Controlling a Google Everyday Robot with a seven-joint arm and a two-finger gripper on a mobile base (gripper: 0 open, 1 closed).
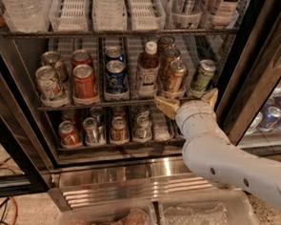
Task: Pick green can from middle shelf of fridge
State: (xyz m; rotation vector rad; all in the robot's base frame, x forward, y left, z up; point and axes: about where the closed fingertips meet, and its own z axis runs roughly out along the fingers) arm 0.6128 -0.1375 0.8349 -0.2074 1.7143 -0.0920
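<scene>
The fridge [257, 69] stands open with dark frames and a steel base panel. On its middle shelf [107, 102] stand rows of cans and a white-capped bottle [147, 69]. The green can [203, 76], olive with a silver top, stands at the shelf's right end, beside three brown-gold cans [173, 77]. My gripper [188, 101] is at the front edge of the shelf, just below the green can and the brown-gold cans. Its tan fingers [166, 106] are spread apart and hold nothing. The white arm runs from it down to the lower right.
A whitish patterned can [50, 84], a red can [85, 81] and a blue can [116, 76] stand on the left of the middle shelf. Clear ribbed containers, cans and empty trays fill the top rack [18, 2]. Cans sit on the lower rack [101, 128]. Clear bins [201, 218] lie below.
</scene>
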